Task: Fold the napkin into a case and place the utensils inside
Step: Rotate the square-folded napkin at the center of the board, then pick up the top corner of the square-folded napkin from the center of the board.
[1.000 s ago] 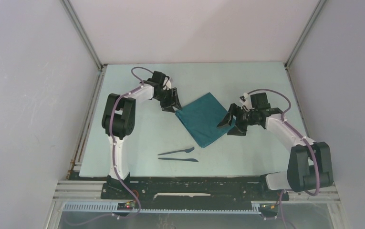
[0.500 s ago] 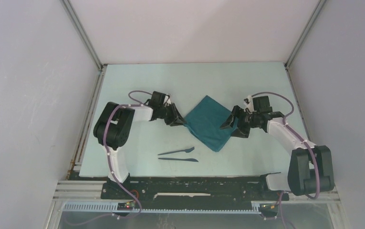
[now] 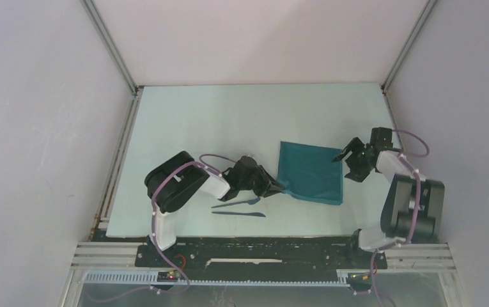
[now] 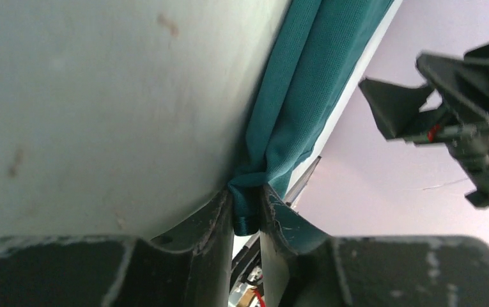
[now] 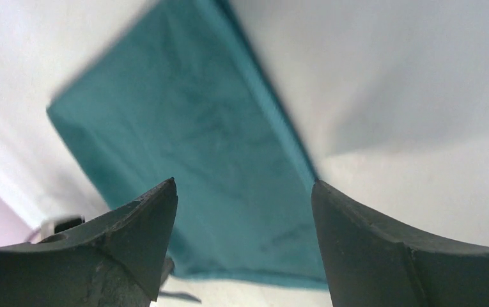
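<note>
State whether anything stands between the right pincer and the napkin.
Nothing visible does. The right pincer hangs open at the right edge of the napkin, only cloth showing past its fingers. The left pincer is shut on its near left corner, and the utensils lie apart, left of the cloth.

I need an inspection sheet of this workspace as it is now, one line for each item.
Surface: pale table, a few small stains.
Job's things: teal napkin lies flat right of centre; fork and knife lie side by side near the front edge.
Clutter: nothing seen.
Grippers: left gripper shut on the napkin's near-left corner; right gripper open beside its right edge.
Cables: purple cable along each arm.
Surroundings: plain walls on three sides.
</note>
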### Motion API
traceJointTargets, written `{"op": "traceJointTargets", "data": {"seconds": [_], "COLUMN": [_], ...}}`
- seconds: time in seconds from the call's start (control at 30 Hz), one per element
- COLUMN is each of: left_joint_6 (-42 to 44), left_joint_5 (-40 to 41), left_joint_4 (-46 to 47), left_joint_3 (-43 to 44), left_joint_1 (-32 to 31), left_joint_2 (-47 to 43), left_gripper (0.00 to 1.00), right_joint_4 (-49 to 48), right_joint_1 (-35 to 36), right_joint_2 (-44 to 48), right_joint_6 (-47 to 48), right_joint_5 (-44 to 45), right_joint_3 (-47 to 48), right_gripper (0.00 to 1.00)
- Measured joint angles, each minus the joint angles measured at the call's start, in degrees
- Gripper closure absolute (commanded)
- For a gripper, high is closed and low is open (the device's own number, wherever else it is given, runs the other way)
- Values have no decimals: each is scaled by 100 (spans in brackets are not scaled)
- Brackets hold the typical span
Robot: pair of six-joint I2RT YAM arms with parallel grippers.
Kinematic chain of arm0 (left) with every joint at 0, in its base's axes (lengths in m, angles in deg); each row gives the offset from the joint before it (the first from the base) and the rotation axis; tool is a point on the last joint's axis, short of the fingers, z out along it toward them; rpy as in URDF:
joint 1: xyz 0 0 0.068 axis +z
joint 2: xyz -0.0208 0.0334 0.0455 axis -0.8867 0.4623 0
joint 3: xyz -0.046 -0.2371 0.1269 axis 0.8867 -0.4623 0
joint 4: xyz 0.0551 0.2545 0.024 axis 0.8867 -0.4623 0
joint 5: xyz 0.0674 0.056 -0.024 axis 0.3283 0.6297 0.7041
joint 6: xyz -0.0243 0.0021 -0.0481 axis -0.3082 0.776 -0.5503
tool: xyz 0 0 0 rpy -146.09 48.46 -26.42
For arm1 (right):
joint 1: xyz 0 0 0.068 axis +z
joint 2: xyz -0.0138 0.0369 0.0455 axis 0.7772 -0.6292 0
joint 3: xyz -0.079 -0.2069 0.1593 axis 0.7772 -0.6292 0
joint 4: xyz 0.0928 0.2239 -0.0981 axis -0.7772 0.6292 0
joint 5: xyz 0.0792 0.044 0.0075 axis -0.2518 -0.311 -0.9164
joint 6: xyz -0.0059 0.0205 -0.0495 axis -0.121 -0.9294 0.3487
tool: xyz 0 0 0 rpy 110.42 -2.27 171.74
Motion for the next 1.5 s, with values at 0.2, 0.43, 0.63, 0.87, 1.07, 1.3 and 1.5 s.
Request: {"op": "traceJointTargets", "data": {"seconds": [0.2, 0.43, 0.63, 0.87, 1.07, 1.3, 1.5], "left_joint_6": [-546, -671, 96, 1814, 2684, 2564, 2022], "left_joint_5": [446, 413, 291, -46, -223, -199, -243], "left_joint_4": [472, 708, 28, -1311, -2205, -2634, -2221], "left_joint_3": [-407, -1102, -1355, -39, 898, 579, 345], "left_joint_1": [-295, -227, 149, 190, 120, -181, -280], "left_joint_2": [-162, -726, -1464, -1696, -1526, -1469, -988], "left_gripper": [51, 39, 39, 43, 41, 47, 66], "right_joint_4": [-293, -645, -787, -573, 424, 949, 1097], "right_joint_1": [-315, -363, -201, 341, 636, 664, 752], "right_joint_2": [-1362, -2039, -2586, -3110, -2900, -1078, 107], "right_joint_6": [236, 317, 389, 623, 782, 817, 822], "right_joint_5": [118, -365, -688, -721, 367, 546, 376], "right_joint_3": [861, 1473, 2070, 2898, 3274, 2085, 1462], "right_gripper": [14, 15, 16, 15, 15, 15, 15]}}
